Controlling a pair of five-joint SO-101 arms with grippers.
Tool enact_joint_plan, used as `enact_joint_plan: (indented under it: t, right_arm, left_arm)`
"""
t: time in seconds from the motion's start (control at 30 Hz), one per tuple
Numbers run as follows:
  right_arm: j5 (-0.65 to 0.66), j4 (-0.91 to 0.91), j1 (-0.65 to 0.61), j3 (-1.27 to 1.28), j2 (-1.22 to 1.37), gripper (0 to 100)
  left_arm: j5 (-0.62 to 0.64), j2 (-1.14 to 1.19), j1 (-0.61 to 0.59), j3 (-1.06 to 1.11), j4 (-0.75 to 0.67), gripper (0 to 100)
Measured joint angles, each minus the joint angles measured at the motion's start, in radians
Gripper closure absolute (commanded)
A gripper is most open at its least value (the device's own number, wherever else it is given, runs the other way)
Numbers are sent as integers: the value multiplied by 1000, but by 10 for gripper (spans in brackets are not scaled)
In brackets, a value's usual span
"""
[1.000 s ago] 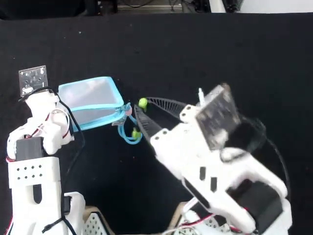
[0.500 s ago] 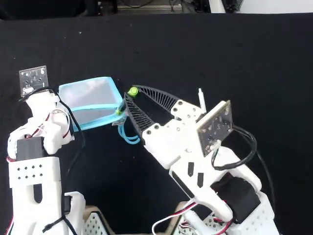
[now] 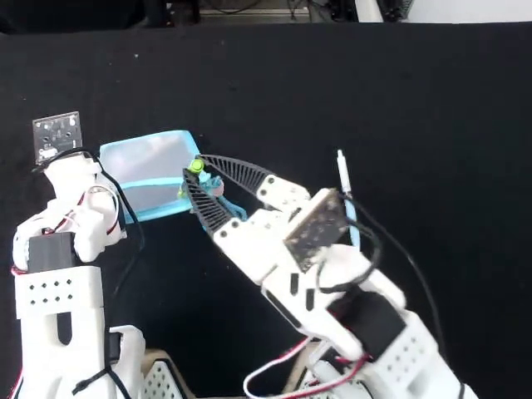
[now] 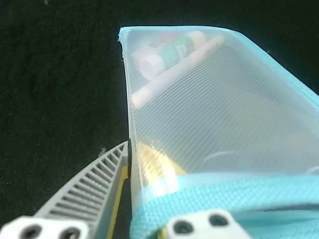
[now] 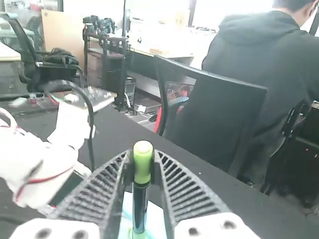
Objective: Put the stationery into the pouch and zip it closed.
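A translucent pouch (image 3: 154, 166) of ribbed plastic with turquoise fabric trim lies on the black table (image 3: 374, 100), one edge pinched by the left gripper (image 4: 132, 164), whose grey ribbed finger (image 4: 94, 194) presses its side. Through the wall show a white-and-green tube (image 4: 164, 52) and a pale slender stick (image 4: 174, 69) at the far end. At the pouch's opposite corner, the right gripper (image 3: 193, 170) has its black ribbed fingers (image 5: 177, 186) clamped on a dark pen (image 5: 142, 164) with a rounded lime-green cap.
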Motion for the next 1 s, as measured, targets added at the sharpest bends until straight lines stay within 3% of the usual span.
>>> enact_joint_plan:
  t: [0.23, 0.67, 1.0]
  right_arm:
    - [49, -181, -2, 129, 0, 986]
    - [54, -199, -38, 333, -8, 986]
    - [54, -199, -71, 350, -8, 986]
  left_arm:
    - [0, 0, 0, 0, 0, 964]
    - [0, 0, 0, 3, 0, 964]
    - [0, 0, 0, 3, 0, 964]
